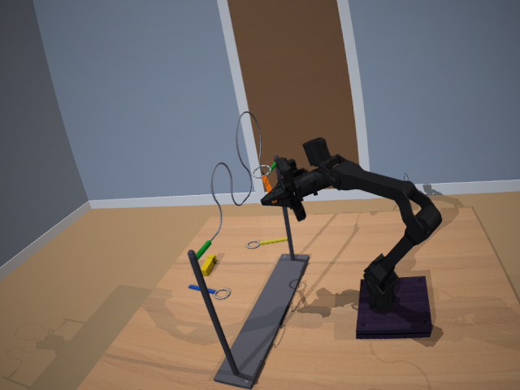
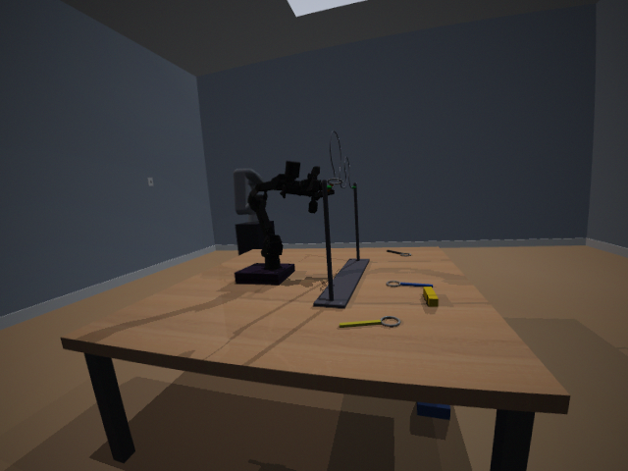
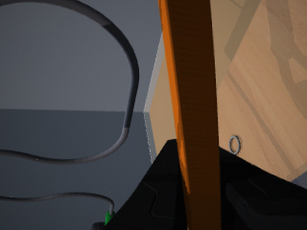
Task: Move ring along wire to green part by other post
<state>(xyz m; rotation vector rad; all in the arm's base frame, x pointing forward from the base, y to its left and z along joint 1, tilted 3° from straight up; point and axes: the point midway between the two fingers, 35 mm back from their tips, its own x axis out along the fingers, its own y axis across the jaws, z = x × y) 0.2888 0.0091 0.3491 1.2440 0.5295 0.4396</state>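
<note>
Above the wooden table (image 1: 440,268), fingers (image 1: 268,199) clamp the ring's tilted orange handle (image 1: 266,183)

The top view looks down at an angle from high up, off the near end of the long grey base plate (image 1: 264,310), facing the brown door panel (image 1: 293,80) in the back wall. The exterior view stands far back at about the height of the post tops, taking in the whole room from the opposite side. Both share the plate, its two dark posts and the black arm (image 1: 378,188). The wrist view sits right behind the jaws, very near the flat orange handle (image 3: 188,109), facing the looping grey wire (image 3: 96,19).
</note>
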